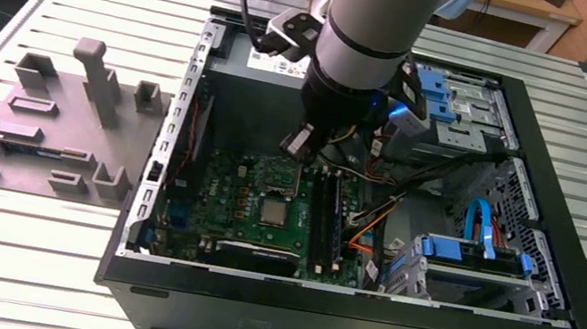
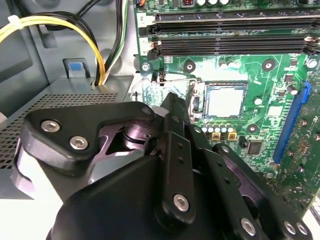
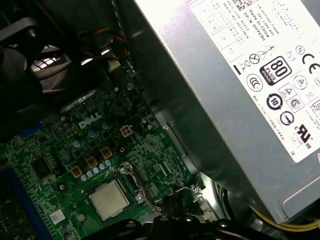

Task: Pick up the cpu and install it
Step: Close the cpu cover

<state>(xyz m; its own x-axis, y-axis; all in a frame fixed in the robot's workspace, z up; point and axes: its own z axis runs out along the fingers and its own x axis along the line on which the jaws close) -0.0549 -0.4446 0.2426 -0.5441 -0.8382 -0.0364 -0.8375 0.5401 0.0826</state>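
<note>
The cpu lies flat in its socket on the green motherboard inside the open computer case; its silver top faces up. It also shows in the second wrist view as the cpu and in the first wrist view as the cpu. My gripper hangs above the board, a little beyond the socket toward the power supply, apart from the chip. The gripper holds nothing that I can see. A thin metal socket lever lies beside the socket.
The grey power supply stands close beside the gripper. Black memory sticks lie past the socket. Yellow and black cables, blue drive cages and the case walls hem the board. A grey fixture plate with upright blocks sits at the exterior view's left.
</note>
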